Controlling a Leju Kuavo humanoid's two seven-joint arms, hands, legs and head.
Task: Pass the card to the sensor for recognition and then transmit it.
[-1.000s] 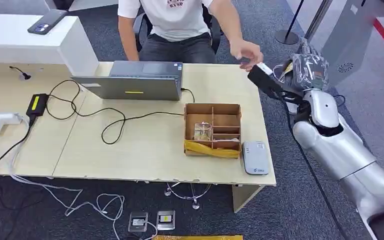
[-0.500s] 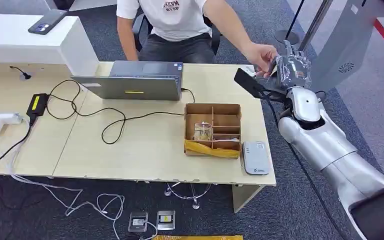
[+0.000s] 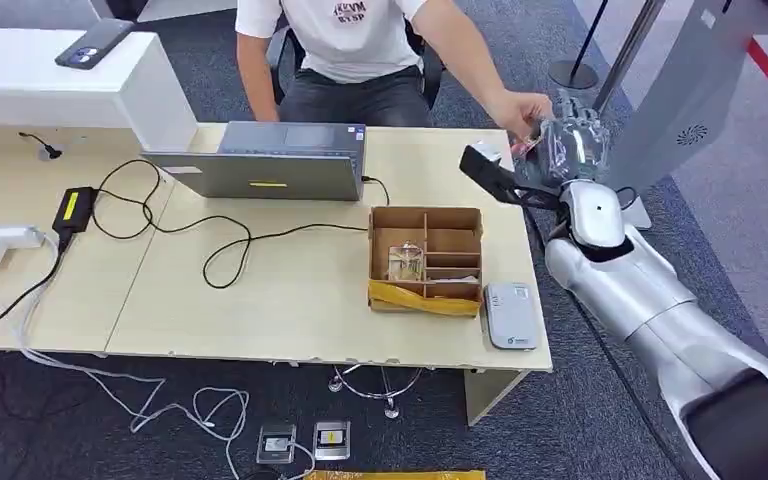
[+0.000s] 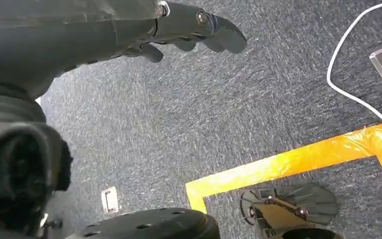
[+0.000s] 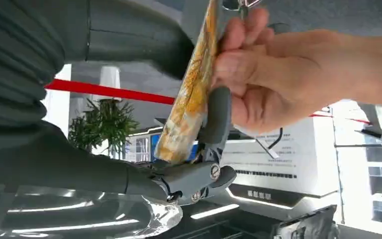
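Right hand point(image 5: 199, 144) fingers are closed on the card point(image 5: 191, 94), seen edge-on with its face hard to make out. A person's hand point(image 5: 273, 79) is pressed against the card's far side. Left hand point(image 4: 194, 30) is seen holding nothing, fingers loosely curled.

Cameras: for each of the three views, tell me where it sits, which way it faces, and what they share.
Head view: high on the body, looking down at the table; the right hand meets a person's hand.
Left wrist view: behind the left hand, facing the carpet and yellow floor tape.
Right wrist view: behind the right hand, which holds the card the person's hand grips.
Shared: head and right wrist views both show the handover.
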